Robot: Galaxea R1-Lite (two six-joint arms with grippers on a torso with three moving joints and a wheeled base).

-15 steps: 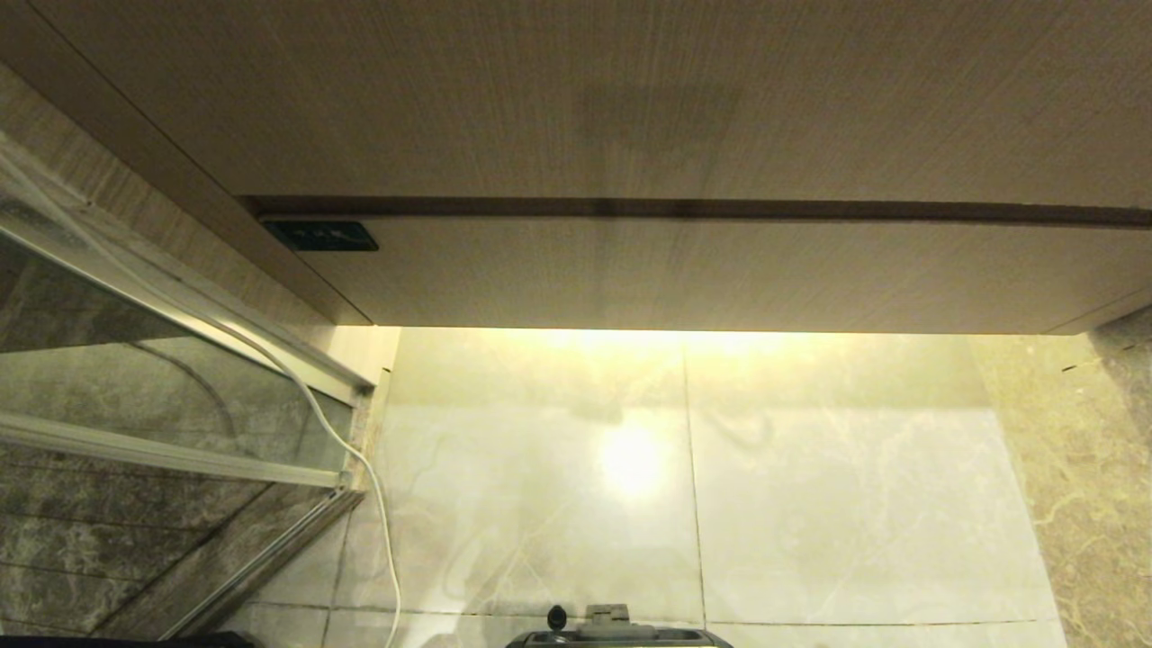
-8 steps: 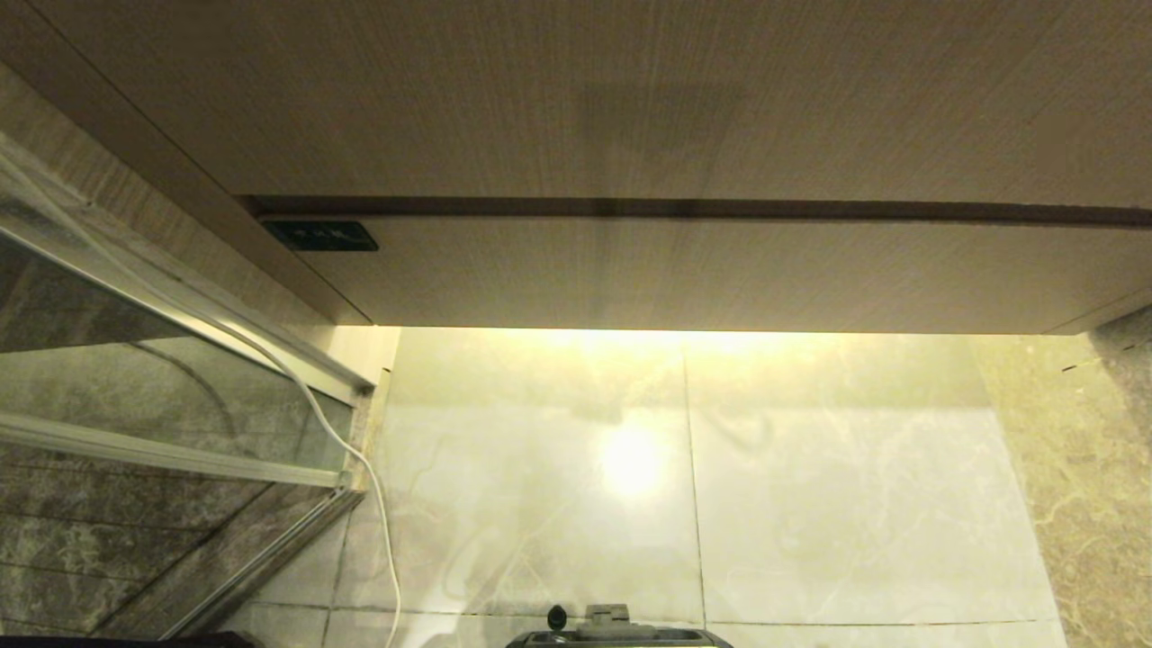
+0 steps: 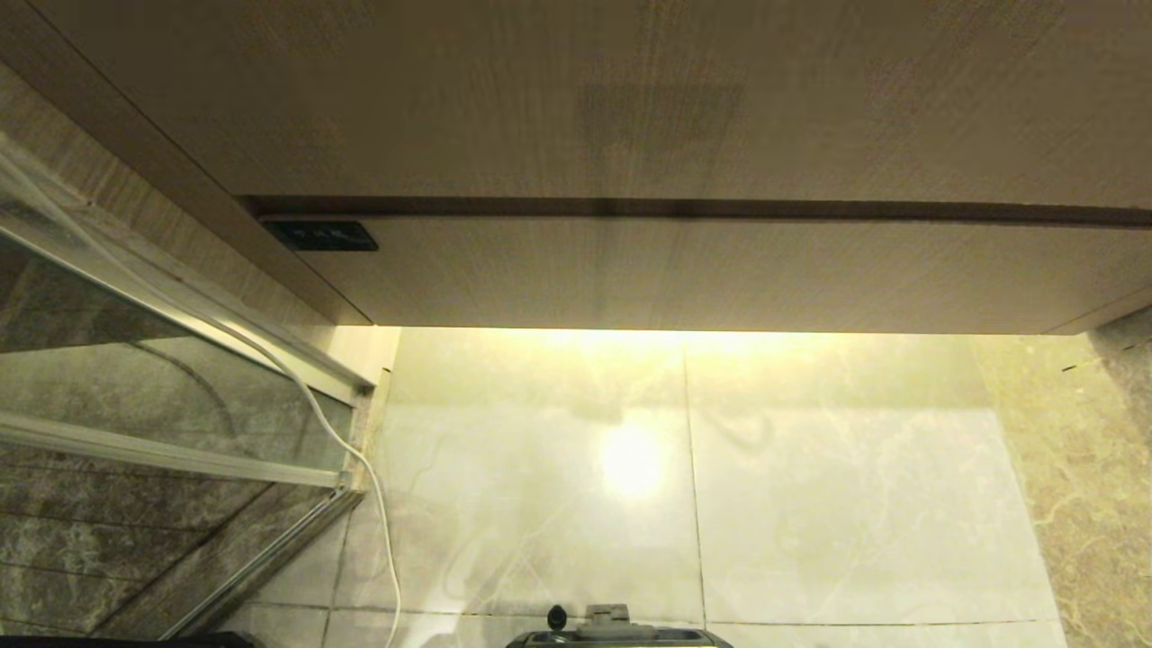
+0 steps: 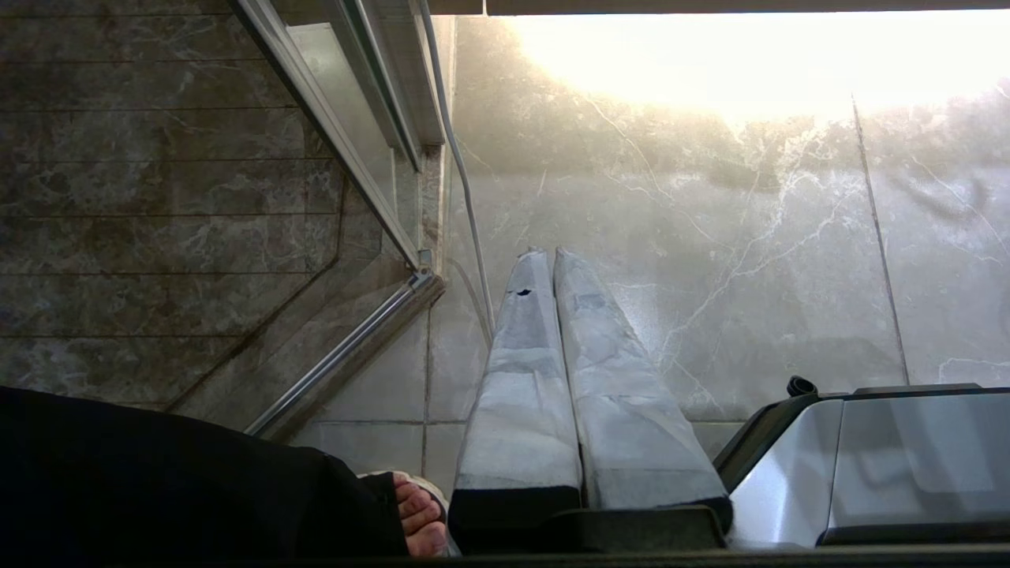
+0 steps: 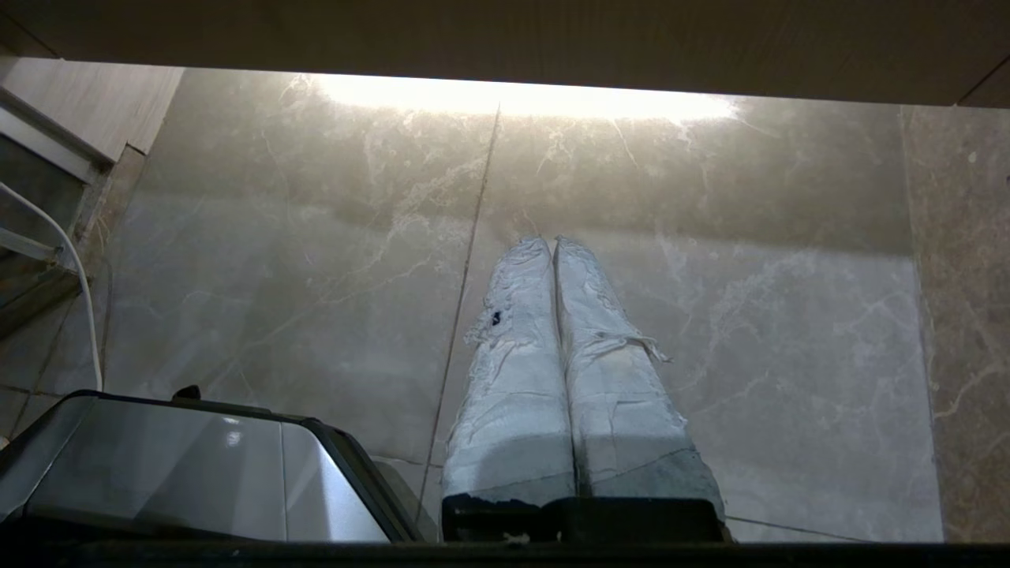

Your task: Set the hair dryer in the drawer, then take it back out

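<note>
at twelve o'clock the drawer (image 3: 702,270) is staying closed and nothing is changing; left gripper (image 4: 550,254) and right gripper (image 5: 550,241) are hanging with fingers together, empty. the hair dryer is not showing, so the task is not starting yet.

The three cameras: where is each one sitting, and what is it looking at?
Head view: on the robot's head, facing the closed drawer and floor; base edge shows.
Left wrist view: behind the shut left end effector, facing floor; a person's foot shows.
Right wrist view: behind the shut right end effector, facing floor.
All share the white cable.
</note>
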